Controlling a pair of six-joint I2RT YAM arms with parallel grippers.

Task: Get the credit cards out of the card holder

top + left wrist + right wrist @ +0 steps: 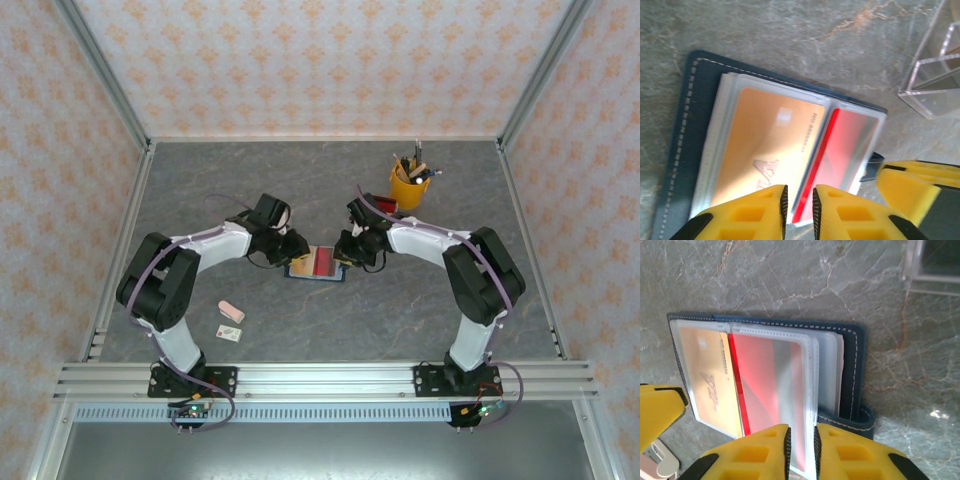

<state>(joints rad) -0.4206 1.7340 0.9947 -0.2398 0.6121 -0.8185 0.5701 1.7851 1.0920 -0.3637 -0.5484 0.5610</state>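
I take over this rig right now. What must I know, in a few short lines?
Left claw: nearly closed, low over the open wallet; whether it grips anything cannot be told.
Right claw: the same, from the wallet's other side.
Orange card and red card: inside the clear sleeves.
Done: wallet lies open.
Left: pull out every card.

Both arms bent inward, left gripper (297, 247) and right gripper (345, 250) close together, fingers a narrow slit apart
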